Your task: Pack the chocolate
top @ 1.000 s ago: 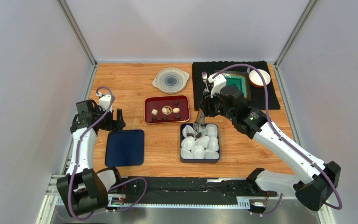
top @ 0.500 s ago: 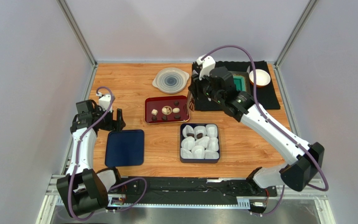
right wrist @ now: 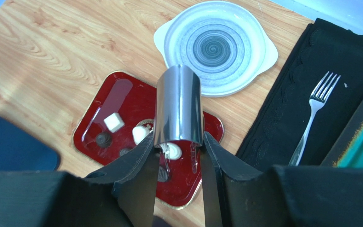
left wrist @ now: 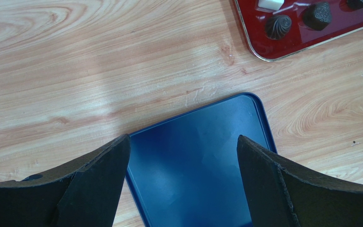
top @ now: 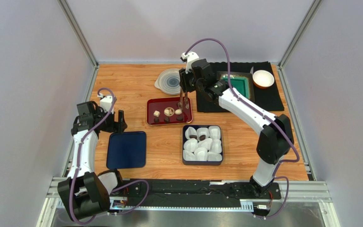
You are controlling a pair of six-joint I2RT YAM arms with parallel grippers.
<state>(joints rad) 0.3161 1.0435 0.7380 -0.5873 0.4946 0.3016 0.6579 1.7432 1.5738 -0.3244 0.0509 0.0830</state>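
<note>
Several pieces of chocolate [top: 167,119] sit on the red tray [top: 152,105], just far-left of the box [top: 184,161]. The right end effector [right wrist: 178,139] is clamped on tongs [right wrist: 178,104] above them, so it looks like pickup time: next it needs to drop down and pinch one. The left end effector [left wrist: 183,142] hangs wide open and empty. The right wrist view and the top external view show the tong tips.

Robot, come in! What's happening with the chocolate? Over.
Left hand open, above blue tray. Right hand shut on tongs, tips over red tray. Most chocolate on red tray, two pieces in box. Nothing blocking the tongs.
</note>
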